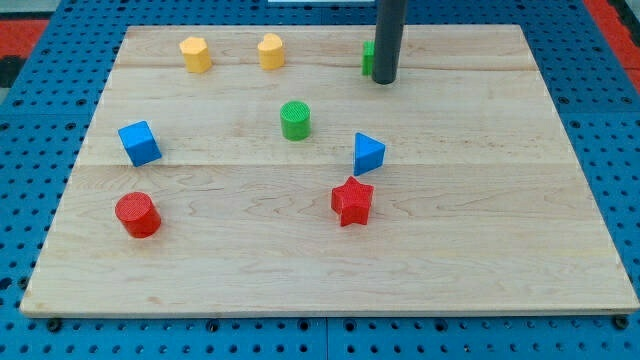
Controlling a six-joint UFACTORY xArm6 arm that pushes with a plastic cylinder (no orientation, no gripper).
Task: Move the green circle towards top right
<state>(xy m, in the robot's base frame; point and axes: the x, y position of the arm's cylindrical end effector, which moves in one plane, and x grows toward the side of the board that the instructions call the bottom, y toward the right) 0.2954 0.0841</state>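
Green circle (295,120): short upright cylinder, flat round face up, ribbed sides. Sits free on the worktop (480,230), a little left of centre and in the upper half, nearer the top edge than the bottom edge. Well apart from the top right corner. Touching nothing.

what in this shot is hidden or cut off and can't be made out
1. Camera view: the green block behind the dark rod shows only a sliver at the rod's left, so its shape cannot be told.
2. Camera view: the rod runs off the view's top edge; the arm above is unseen.
3. Camera view: whether my tip touches that green block cannot be told.
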